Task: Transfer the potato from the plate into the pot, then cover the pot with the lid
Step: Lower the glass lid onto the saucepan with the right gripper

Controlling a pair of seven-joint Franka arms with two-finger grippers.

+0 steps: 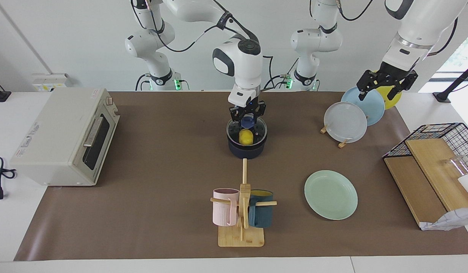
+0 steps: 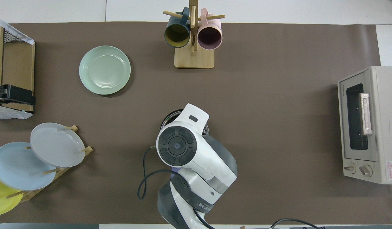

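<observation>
Low in the facing frame, toward its right, the plate (image 1: 330, 194) lies bare. At centre the potato (image 1: 246, 137) sits in the pot (image 1: 246, 143) under the lid (image 1: 247, 130), whose knob the right pincer (image 1: 247, 120) is pinching. Covering looks nearly done; next comes letting go and lifting straight up. At upper right the left pincer (image 1: 386, 84) waits, spread, over the plate rack (image 1: 332, 131).

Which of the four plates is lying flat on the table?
The mint-green plate, empty, beside the mug stand. The grey, light blue and yellow plates stand upright in the rack under the left gripper.
</observation>
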